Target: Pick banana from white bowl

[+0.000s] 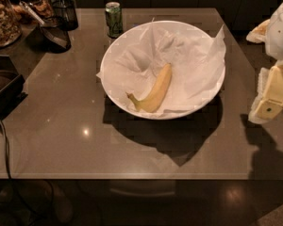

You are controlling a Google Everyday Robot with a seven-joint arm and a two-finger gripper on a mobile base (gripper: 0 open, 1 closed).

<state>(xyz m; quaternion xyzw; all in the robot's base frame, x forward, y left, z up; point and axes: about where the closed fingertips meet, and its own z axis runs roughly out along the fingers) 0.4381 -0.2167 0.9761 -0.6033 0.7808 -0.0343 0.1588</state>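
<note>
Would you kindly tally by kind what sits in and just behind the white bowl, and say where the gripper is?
banana: 1, lying in the bowl
white bowl: 1
paper lining: 1, crumpled inside the bowl
green can: 1, upright behind the bowl
Total: 4
The gripper is at the view's right edge, apart from the bowl.

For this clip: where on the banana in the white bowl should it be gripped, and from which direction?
Grip the banana at its thick middle, coming down from above and closing across its width. It lies flat on crumpled paper in the white bowl, stem lower left, and the raised rim likely blocks a side approach. The pincer hangs right of the bowl, outside it.
</note>
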